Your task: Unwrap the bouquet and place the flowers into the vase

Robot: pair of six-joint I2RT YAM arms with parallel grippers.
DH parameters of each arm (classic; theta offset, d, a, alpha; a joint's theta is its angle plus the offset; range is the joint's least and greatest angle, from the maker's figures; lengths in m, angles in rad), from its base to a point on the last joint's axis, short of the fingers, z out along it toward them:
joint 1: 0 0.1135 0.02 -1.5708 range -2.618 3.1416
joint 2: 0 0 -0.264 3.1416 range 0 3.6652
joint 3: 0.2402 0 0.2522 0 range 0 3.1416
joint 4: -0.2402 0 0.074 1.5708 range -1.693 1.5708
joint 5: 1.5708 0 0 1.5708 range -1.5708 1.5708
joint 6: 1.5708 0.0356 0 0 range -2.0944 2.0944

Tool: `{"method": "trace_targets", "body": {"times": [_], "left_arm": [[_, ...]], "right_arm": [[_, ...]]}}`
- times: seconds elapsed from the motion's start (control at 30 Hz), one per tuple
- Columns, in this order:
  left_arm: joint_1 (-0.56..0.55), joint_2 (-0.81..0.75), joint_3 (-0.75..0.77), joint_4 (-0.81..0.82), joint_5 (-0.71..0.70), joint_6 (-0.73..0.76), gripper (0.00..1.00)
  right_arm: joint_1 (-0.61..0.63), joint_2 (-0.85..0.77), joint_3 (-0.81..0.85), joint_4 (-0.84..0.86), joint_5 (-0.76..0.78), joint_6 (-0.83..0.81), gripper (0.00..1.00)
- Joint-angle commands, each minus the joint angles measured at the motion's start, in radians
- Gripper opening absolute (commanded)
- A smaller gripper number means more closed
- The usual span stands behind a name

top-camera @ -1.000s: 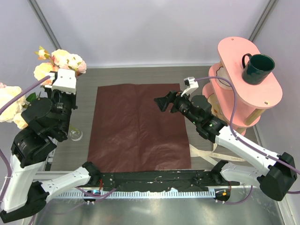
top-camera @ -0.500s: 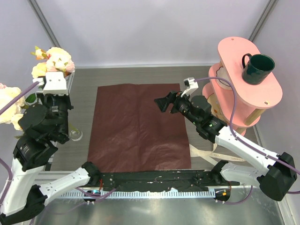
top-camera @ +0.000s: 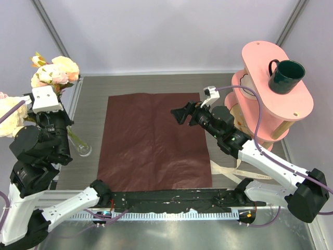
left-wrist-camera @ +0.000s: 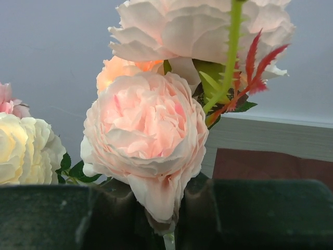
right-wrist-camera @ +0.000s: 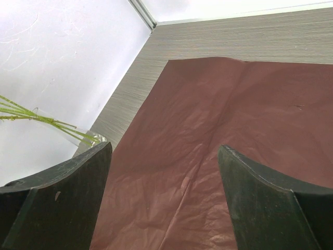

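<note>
While we start at the left edge, flowers point(top-camera: 54, 73): pink and cream-peach roses stand high over the far left corner of the table point(top-camera: 156, 83). More cream blooms hang out beyond the left edge, and we follow thin green stems down into the vase point(top-camera: 81, 148).
Left gripper point(left-wrist-camera: 167, 224): it sits right under a large pink bloom, with a stem showing at the gap between its dark fingers. We cannot tell whether the jaws pinch that stem or stand off it.
Vase: we see a clear glass tube at the left edge, just beside the near left part of the paper point(top-camera: 151, 146). It leans out toward the left with stems inside, and we cannot tell whether its base rests on the table.
Paper: a dark red sheet is spread flat and creased over the middle of the table.
Right gripper point(top-camera: 182, 113): the jaws are spread wide and hold nothing, and we see it hovering over the far right corner of the paper.
Ribbon point(top-camera: 225, 170): a cream strip lies on the table just off the paper's near right corner.
Stand point(top-camera: 299, 107): a pink tiered shelf is at the right edge.
Mug point(top-camera: 285, 76): it is dark green and upright on the top tier of the stand.
</note>
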Motion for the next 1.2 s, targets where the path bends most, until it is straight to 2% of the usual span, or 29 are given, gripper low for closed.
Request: {"method": "trace_targets", "body": {"times": [0.0,0.17,0.37,0.43,0.6,0.8,0.93,1.17], "left_arm": [[-0.002,0.013,0.001,0.074,-0.062,-0.015,0.22],[-0.002,0.007,-0.007,0.091,-0.098,-0.011,0.31],[-0.002,-0.016,0.011,0.119,-0.127,-0.036,0.53],[-0.002,-0.013,0.045,0.059,-0.11,-0.085,0.61],[-0.002,0.007,0.159,-0.08,-0.08,-0.22,0.64],[-0.002,0.019,0.263,-0.162,-0.006,-0.346,0.67],[-0.002,0.039,0.347,-0.199,0.058,-0.395,0.67],[-0.004,0.048,0.409,-0.22,0.146,-0.448,0.68]], "right_arm": [[-0.003,-0.005,0.003,0.047,-0.006,0.004,0.88],[-0.003,-0.007,0.001,0.046,-0.007,0.005,0.88],[-0.005,-0.008,0.0,0.043,-0.007,0.005,0.88],[-0.005,-0.008,0.0,0.043,-0.009,0.005,0.88],[-0.006,-0.005,0.0,0.044,-0.012,0.007,0.88],[-0.005,-0.005,0.003,0.038,-0.012,0.007,0.88],[-0.005,-0.008,0.005,0.035,-0.012,0.007,0.88],[-0.005,-0.008,0.006,0.029,-0.013,0.008,0.88]]}}
